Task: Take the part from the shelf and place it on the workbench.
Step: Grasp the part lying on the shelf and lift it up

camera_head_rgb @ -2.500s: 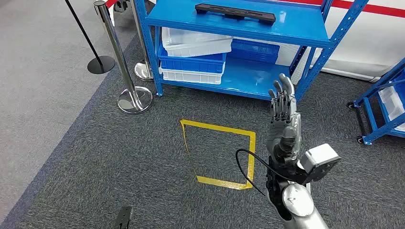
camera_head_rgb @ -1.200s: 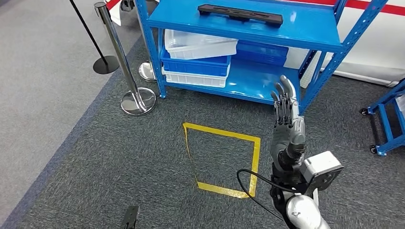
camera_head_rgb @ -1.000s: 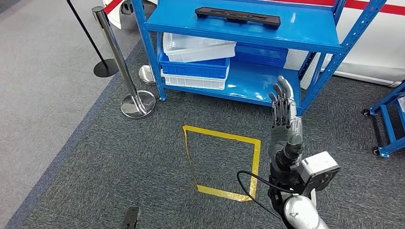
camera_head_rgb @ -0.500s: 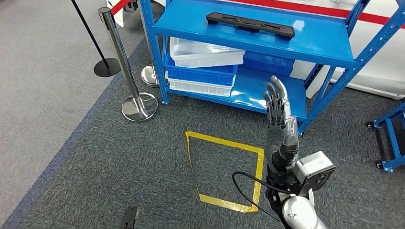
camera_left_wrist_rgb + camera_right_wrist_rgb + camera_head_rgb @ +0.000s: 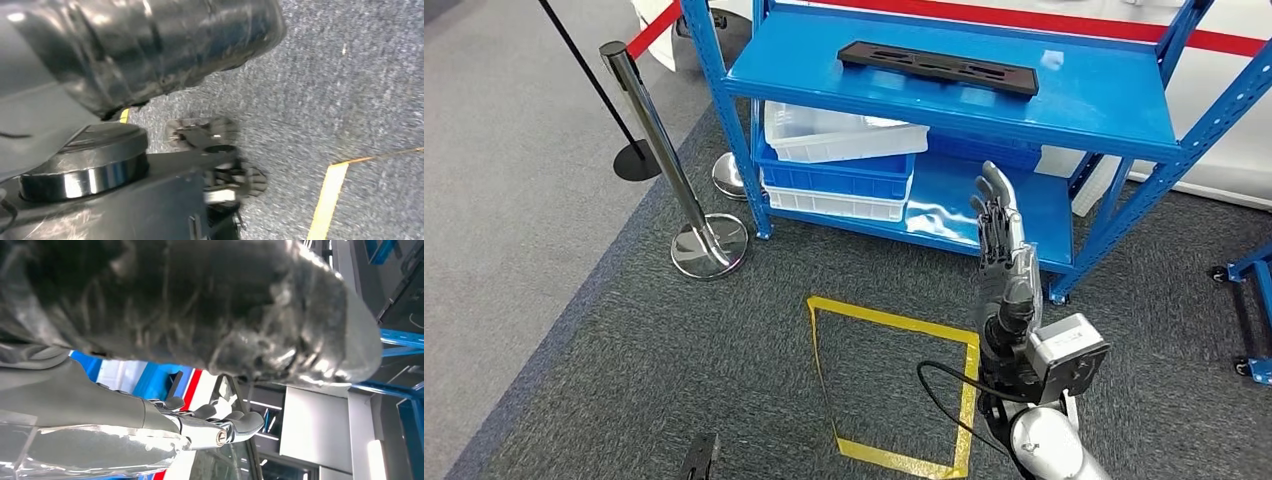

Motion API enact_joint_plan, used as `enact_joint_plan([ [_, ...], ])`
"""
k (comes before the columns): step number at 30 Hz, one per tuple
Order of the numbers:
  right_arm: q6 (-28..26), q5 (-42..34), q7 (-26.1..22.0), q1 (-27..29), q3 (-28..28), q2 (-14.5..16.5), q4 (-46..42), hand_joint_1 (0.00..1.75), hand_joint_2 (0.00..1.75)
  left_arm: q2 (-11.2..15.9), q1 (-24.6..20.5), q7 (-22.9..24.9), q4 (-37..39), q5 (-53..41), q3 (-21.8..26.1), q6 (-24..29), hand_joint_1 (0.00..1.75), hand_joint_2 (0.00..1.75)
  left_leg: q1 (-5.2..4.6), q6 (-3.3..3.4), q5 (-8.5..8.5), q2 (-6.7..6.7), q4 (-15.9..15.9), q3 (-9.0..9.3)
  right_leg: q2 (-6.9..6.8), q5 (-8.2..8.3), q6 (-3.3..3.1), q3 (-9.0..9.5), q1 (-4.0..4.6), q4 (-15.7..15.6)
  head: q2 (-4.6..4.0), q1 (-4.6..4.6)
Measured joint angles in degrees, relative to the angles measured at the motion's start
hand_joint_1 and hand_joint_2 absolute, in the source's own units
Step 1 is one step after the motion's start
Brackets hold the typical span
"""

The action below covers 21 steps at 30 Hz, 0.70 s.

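In the head view, the part [image 5: 938,68] is lying flat on the top shelf [image 5: 1104,100], near its middle, with its long axis running along the shelf's length, roughly across the robot's line of sight. The right hand [image 5: 1002,250] is standing upright in front of the lower shelf, near the right front post, fingers straight and close together, gripping nothing and touching nothing. The part is lying up, ahead and a little to the left of this hand, well apart from it. By my judgement the right hand is the nearer one, and it will need to rise above the top shelf's front edge and reach across the part's narrow width.

In the left wrist view, the left hand [image 5: 215,160] is hanging over grey carpet, blurred; I cannot tell how far its fingers are spread.

In the right wrist view, the right hand's fingers [image 5: 235,422] are reaching out straight with nothing between them.
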Motion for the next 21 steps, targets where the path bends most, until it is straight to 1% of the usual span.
enact_joint_plan([
  [1,0.0,0.01,0.0,0.0,0.12,0.0,0.08,0.0,0.0,0.02,0.18,-0.01,0.01,0.07,0.0,-0.07,0.0,0.0,0.0,-0.04,-1.9,0.05,0.79,-1.94,0.05,-0.76,0.01,1.18,-0.01,-0.16,0.0,0.0],
  [2,0.0,0.01,0.0,0.0,0.23,0.0,0.17,0.0,0.0,0.07,0.35,-0.01,0.02,0.1,0.0,-0.15,0.0,0.0,-0.01,0.03,-3.0,0.09,0.16,-3.22,0.11,-1.6,0.04,2.41,-0.02,-0.26,0.0,-0.02],
  [3,0.0,0.01,0.0,-0.02,0.33,0.0,0.26,0.0,0.0,0.13,0.48,-0.02,0.03,0.13,0.0,-0.25,0.0,0.0,-0.06,0.22,-2.67,0.11,-1.71,-3.9,0.16,-2.49,0.09,3.68,-0.02,-0.31,0.0,-0.02],
  [4,0.0,0.01,0.0,-0.05,0.43,0.0,0.36,0.0,0.0,0.22,0.58,-0.03,0.05,0.16,0.0,-0.35,0.0,0.0,-0.18,0.58,-0.15,0.12,-4.72,-4.16,0.19,-3.43,0.19,4.96,-0.01,-0.35,0.0,-0.02],
  [5,0.0,0.01,-0.01,-0.11,0.51,0.0,0.48,0.0,0.0,0.34,0.72,-0.04,0.13,0.19,-0.01,-0.45,0.0,0.0,-0.44,1.02,3.94,0.13,-8.18,-4.27,0.24,-4.33,0.33,6.08,0.06,-0.32,0.0,-0.02],
  [6,0.0,0.01,-0.01,-0.19,0.67,0.01,0.69,0.0,0.0,0.45,0.83,-0.05,0.25,0.22,-0.04,-0.53,0.0,0.0,-0.74,1.5,7.29,0.08,-11.02,-4.39,0.37,-5.29,0.59,6.96,0.16,-0.29,0.0,-0.05],
  [7,-0.01,-0.01,0.01,-0.3,0.84,0.01,0.93,0.0,0.0,0.54,1.02,-0.05,0.37,0.26,-0.09,-0.6,0.0,0.0,-1.01,1.97,10.07,-0.04,-12.94,-4.29,0.49,-6.24,0.91,7.77,0.32,-0.32,0.0,0.0],
  [8,-0.02,-0.02,0.0,-0.37,0.99,0.01,1.15,0.0,0.0,0.6,1.24,-0.04,0.49,0.27,-0.15,-0.65,0.0,0.0,-1.15,2.34,11.61,-0.24,-13.82,-4.08,0.62,-6.77,1.25,8.49,0.5,0.13,0.0,0.03],
  [9,-0.02,-0.03,-0.02,-0.43,1.14,0.01,1.32,0.0,0.0,0.63,1.3,-0.01,0.56,0.26,-0.21,-0.69,0.0,0.0,-1.1,2.68,11.31,-0.42,-13.92,-3.36,0.73,-6.67,1.62,8.73,0.65,1.34,0.0,0.18],
  [10,-0.03,-0.04,-0.02,-0.49,1.22,0.01,1.42,0.0,0.0,0.64,1.28,0.03,0.6,0.25,-0.25,-0.72,0.0,0.0,-0.96,2.97,11.39,-0.52,-14.08,-2.35,0.67,-6.07,1.92,8.4,0.68,3.53,0.0,0.35],
  [11,-0.04,-0.04,-0.05,-0.55,1.28,0.0,1.47,0.0,0.0,0.65,1.1,0.04,0.63,0.22,-0.27,-0.74,0.0,0.0,-0.87,3.21,11.07,-0.58,-14.28,-1.39,0.6,-5.46,2.23,7.39,0.63,6.54,0.0,0.42],
  [12,-0.05,-0.05,-0.08,-0.68,1.34,0.0,1.52,0.0,0.0,0.68,0.82,0.05,0.65,0.19,-0.3,-0.75,0.0,0.0,-0.84,3.51,10.21,-0.58,-14.42,-0.44,0.51,-5.43,2.51,5.56,0.55,9.76,0.0,0.53],
  [13,-0.05,-0.06,-0.08,-0.78,1.39,0.0,1.56,0.0,0.0,0.7,0.6,0.04,0.66,0.16,-0.33,-0.77,0.0,0.0,-0.86,3.74,9.72,-0.61,-14.56,0.28,0.41,-6.37,2.76,3.47,0.44,12.7,0.0,0.54],
  [14,-0.05,-0.11,-0.11,-0.83,1.47,0.01,1.6,0.0,0.0,0.74,0.51,0.06,0.67,0.15,-0.37,-0.77,0.0,0.0,-0.91,3.9,9.1,-0.64,-14.57,0.93,0.38,-8.13,2.97,1.4,0.39,14.94,0.0,0.56],
  [15,-0.03,-0.17,-0.13,-0.83,1.55,0.01,1.63,0.0,0.0,0.79,0.51,0.1,0.68,0.14,-0.4,-0.75,0.0,0.0,-0.92,4.05,8.48,-0.67,-14.57,1.59,0.37,-10.2,3.11,-0.52,0.35,16.39,0.0,0.61],
  [16,-0.02,-0.24,-0.15,-0.79,1.61,0.02,1.68,0.0,0.0,0.81,0.59,0.16,0.68,0.13,-0.44,-0.74,0.0,0.0,-0.93,4.07,7.8,-0.71,-14.57,2.31,0.37,-11.97,3.21,-2.01,0.28,16.87,0.0,0.66],
  [17,-0.02,-0.34,-0.16,-0.75,1.65,0.02,1.75,0.0,0.0,0.83,0.72,0.25,0.69,0.12,-0.52,-0.72,0.0,0.0,-0.94,4.07,7.05,-0.77,-14.57,3.15,0.36,-12.94,3.2,-2.98,0.22,16.17,0.0,0.68],
  [18,-0.02,-0.4,-0.19,-0.73,1.65,0.02,1.82,0.0,0.0,0.84,0.82,0.32,0.69,0.09,-0.64,-0.69,0.0,0.0,-0.94,4.04,6.22,-0.84,-14.56,4.11,0.36,-12.48,3.13,-3.48,0.18,14.32,0.0,0.72],
  [19,-0.02,-0.46,-0.2,-0.72,1.65,0.01,1.9,0.0,0.0,0.84,0.89,0.38,0.7,0.07,-0.78,-0.66,0.0,0.0,-0.94,3.95,5.32,-0.89,-14.56,5.15,0.36,-10.14,2.93,-3.69,0.17,11.56,0.0,0.77],
  [20,-0.01,-0.58,-0.22,-0.63,1.66,-0.01,2.02,0.0,0.0,0.83,0.95,0.46,0.74,0.06,-0.94,-0.62,0.0,0.0,-0.96,3.8,4.4,-0.91,-14.49,6.17,0.37,-6.12,2.65,-3.97,0.21,8.33,0.0,0.8],
  [21,-0.01,-0.71,-0.25,-0.51,1.68,-0.04,2.17,0.0,0.0,0.82,0.96,0.53,0.8,0.05,-1.09,-0.59,0.0,0.0,-1.0,3.61,3.58,-0.97,-14.42,6.94,0.37,-2.81,2.38,-4.18,0.39,5.69,0.0,0.82],
])
